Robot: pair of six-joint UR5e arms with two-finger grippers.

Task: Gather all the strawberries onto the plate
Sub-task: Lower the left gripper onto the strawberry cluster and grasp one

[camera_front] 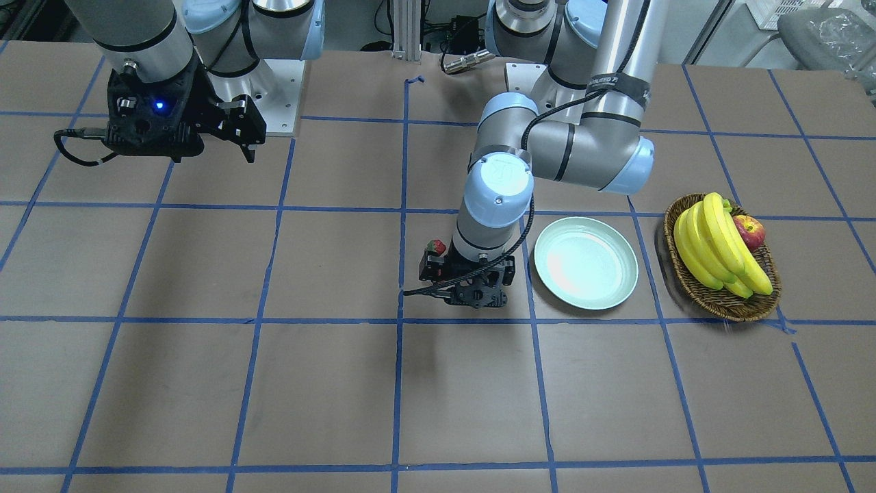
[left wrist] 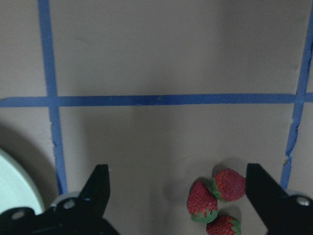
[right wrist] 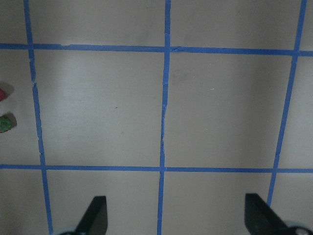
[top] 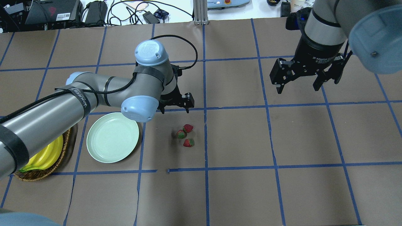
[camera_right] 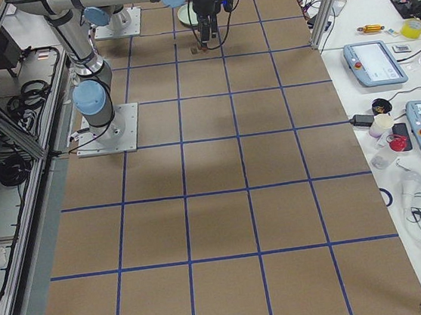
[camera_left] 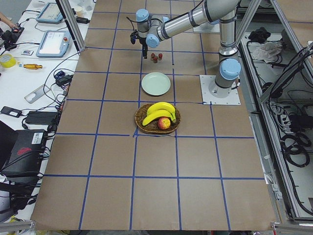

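Three red strawberries [top: 188, 127] [top: 181, 134] [top: 188, 142] lie close together on the brown table, just left of the centre line. In the left wrist view they sit at the lower right [left wrist: 201, 201]. The pale green plate [top: 112, 137] is empty and lies to their left. My left gripper [top: 175, 106] is open and empty, hovering just beyond the berries, which lie between its fingers [left wrist: 100, 182] near the right one. My right gripper [top: 297, 84] is open and empty, high over the right half.
A wicker basket [camera_front: 725, 305] with bananas [camera_front: 712, 246] and an apple [camera_front: 749, 231] stands beyond the plate on my left side. Blue tape lines grid the table. My left forearm reaches over the plate's near side.
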